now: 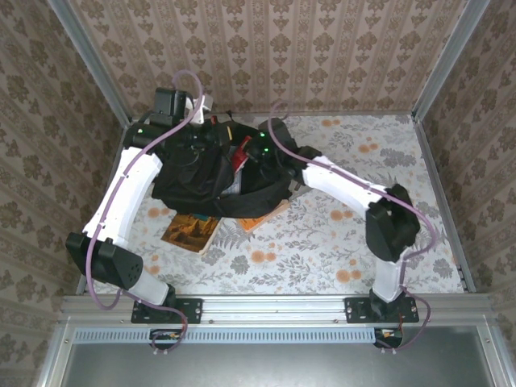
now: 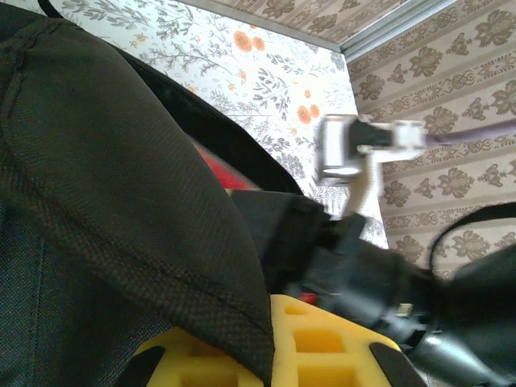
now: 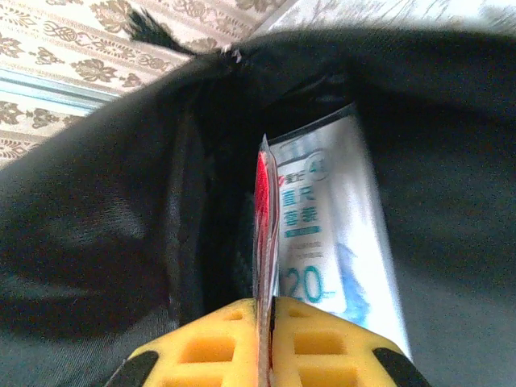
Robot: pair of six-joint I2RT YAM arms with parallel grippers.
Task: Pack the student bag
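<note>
Floral table [image 1: 322, 250] bears backpack [image 1: 193, 185], seemingly 2 books [image 1: 191, 232].

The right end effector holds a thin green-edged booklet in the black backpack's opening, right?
No: the booklet has a red edge, not green, per the right wrist view. The right end effector holds it in the opening of the black backpack.

Walls [image 1: 274, 48] on three sides carry beige wallpaper with a repeating brown damask motif; aluminium posts [image 1: 448, 58] stand at the far corners. Table [image 1: 322, 258] is covered by a pale cloth printed with grey foliage and orange flowers, aluminium rail [image 1: 274, 310] along near edge. Lighting even, soft.
</note>
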